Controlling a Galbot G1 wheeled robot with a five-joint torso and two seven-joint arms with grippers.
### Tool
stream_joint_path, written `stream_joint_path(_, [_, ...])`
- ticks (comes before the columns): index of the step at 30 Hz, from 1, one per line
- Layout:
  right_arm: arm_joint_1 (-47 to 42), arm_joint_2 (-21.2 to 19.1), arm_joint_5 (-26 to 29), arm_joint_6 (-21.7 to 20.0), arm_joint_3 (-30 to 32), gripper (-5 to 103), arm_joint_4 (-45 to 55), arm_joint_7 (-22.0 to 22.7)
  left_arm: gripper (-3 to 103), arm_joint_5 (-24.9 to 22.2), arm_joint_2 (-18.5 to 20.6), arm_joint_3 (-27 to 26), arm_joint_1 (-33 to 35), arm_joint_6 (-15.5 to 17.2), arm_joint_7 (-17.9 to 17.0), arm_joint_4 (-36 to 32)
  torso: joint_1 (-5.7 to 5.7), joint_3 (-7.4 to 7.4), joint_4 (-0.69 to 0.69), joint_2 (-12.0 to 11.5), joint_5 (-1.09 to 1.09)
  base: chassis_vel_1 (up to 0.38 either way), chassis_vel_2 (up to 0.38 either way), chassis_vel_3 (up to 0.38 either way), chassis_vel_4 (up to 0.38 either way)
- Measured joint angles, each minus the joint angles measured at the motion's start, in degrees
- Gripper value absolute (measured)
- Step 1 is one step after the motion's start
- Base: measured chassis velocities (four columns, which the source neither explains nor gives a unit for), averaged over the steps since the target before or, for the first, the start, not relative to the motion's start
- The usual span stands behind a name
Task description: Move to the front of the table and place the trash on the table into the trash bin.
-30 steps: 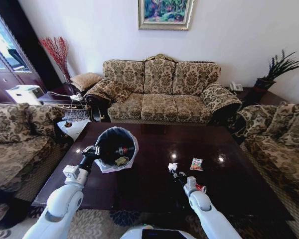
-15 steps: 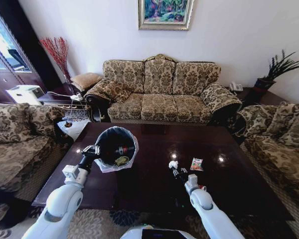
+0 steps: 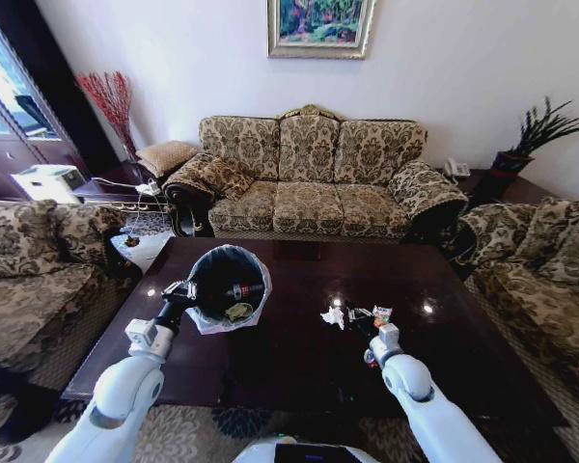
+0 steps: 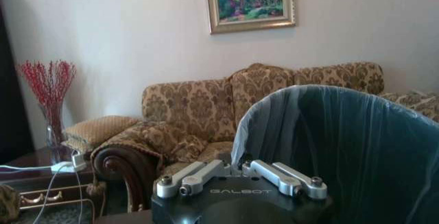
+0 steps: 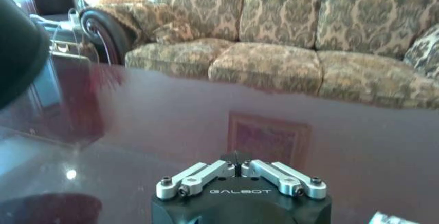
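Observation:
My left gripper (image 3: 180,293) is shut on the rim of the trash bin (image 3: 228,283), a black bin with a whitish bag (image 4: 343,147), held tilted over the table's (image 3: 289,371) left part. Inside the bin lie a dark bottle with a red label (image 3: 239,289) and a yellowish scrap (image 3: 236,311). On the table's middle sit a crumpled white paper (image 3: 334,315) and, to its right, a snack wrapper (image 3: 380,314). My right gripper (image 3: 364,323) hovers low between these two, shut, and I see nothing in it. The right wrist view shows its shut fingers (image 5: 237,157) over the glossy table (image 5: 171,121).
A patterned sofa (image 3: 314,174) stands behind the table, with armchairs to the left (image 3: 29,270) and right (image 3: 550,280). A side table with cables (image 3: 125,198) is at the back left, and a potted plant (image 3: 540,130) at the back right.
My right arm has risen and moved a little to the right, bringing its gripper from in front of the white paper to between paper and wrapper. The bin has barely shifted.

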Motion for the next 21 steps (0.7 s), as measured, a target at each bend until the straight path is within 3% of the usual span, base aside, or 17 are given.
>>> stream_joint_path(12, [6.4, 4.4, -4.3, 1.4, -4.1, -1, -12.0, 1.0, 2, 0.0, 0.1, -0.5, 0.6, -0.4, 0.2, 0.0, 0.0, 0.0, -0.01, 0.0, -0.01, 0.0, 0.0, 0.0, 0.0])
stream_joint_path(21, [7.6, 5.3, -4.2, 1.8, -3.7, 23, -15.8, 0.1, 2, 0.2, -0.3, -0.3, 0.6, -0.5, 0.2, 0.3, 0.0, 0.0, -0.01, 0.0, -0.02, 0.0, 0.0, 0.0, 0.0])
